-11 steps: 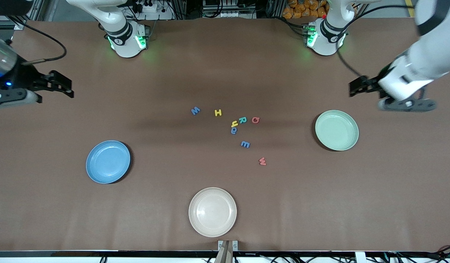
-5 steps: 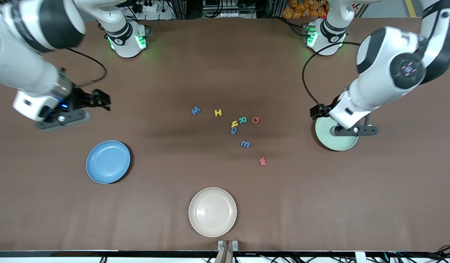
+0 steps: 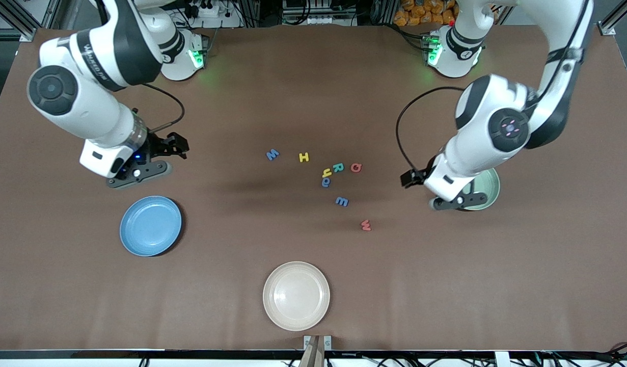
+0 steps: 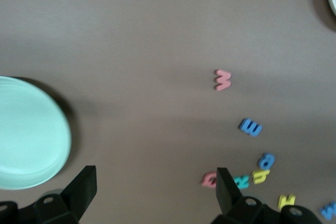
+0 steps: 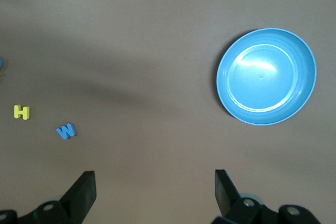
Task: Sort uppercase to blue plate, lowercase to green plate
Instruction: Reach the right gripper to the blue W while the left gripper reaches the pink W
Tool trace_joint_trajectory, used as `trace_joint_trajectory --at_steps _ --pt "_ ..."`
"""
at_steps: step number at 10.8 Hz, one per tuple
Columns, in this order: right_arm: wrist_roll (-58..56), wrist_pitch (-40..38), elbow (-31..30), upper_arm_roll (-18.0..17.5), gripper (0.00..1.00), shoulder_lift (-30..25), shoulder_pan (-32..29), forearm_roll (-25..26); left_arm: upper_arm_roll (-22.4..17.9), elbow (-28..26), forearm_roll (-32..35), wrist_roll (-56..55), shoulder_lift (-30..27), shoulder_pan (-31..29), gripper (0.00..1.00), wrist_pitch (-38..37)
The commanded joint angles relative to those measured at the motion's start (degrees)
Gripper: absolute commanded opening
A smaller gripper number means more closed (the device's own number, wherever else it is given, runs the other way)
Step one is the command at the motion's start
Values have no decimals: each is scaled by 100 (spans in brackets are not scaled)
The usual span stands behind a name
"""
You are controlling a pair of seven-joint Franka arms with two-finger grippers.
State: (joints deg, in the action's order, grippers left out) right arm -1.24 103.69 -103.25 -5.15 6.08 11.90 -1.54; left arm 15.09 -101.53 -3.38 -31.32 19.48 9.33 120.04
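The letters lie loose mid-table: uppercase blue M (image 3: 272, 154), yellow H (image 3: 304, 157), teal R (image 3: 338, 167) and red Q (image 3: 356, 167); lowercase yellow h (image 3: 327, 173), two blue ones (image 3: 326, 182) (image 3: 342, 202) and red w (image 3: 365, 225). The blue plate (image 3: 150, 226) sits toward the right arm's end. The left arm partly hides the green plate (image 3: 486, 184). My right gripper (image 3: 175, 145) is open and empty over bare table above the blue plate (image 5: 268, 76). My left gripper (image 3: 410, 178) is open and empty over the table beside the green plate (image 4: 26, 135), with the red Q (image 4: 210, 180) near one finger.
A cream-white plate (image 3: 296, 295) sits near the table's front edge, nearer the camera than the letters. Both arm bases stand along the table's back edge. Brown table surface surrounds the plates and letters.
Both arms have swung in from the table's ends toward the middle. The left one now covers part of the green plate. Letters and plates have not moved.
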Motion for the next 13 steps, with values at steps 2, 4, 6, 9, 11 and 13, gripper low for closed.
trace_joint_trajectory --at_steps 2,4,6,9,11,13 --pt "624 605 -570 -30 100 -107 452 -40 3 -16 91 -690 555 419 100 922" --pt "1036 1273 -1054 -274 100 -116 646 -5 3 -7 424 -1006 828 569 100 1266" --pt "1126 1985 -1529 -486 100 -72 830 4 -15 11 653 -1332 1196 718 100 1748" --pt "1536 3015 -2294 -969 100 77 840 -4 -24 46 1022 -1544 1689 754 100 2251" --pt "1802 3322 -2322 -1304 100 489 805 57 -68 133 1530 -1553 1883 745 100 2278" --pt "1838 3762 -2331 -1392 89 919 832 424 -137 370 1849 -1509 1919 745 100 2269"
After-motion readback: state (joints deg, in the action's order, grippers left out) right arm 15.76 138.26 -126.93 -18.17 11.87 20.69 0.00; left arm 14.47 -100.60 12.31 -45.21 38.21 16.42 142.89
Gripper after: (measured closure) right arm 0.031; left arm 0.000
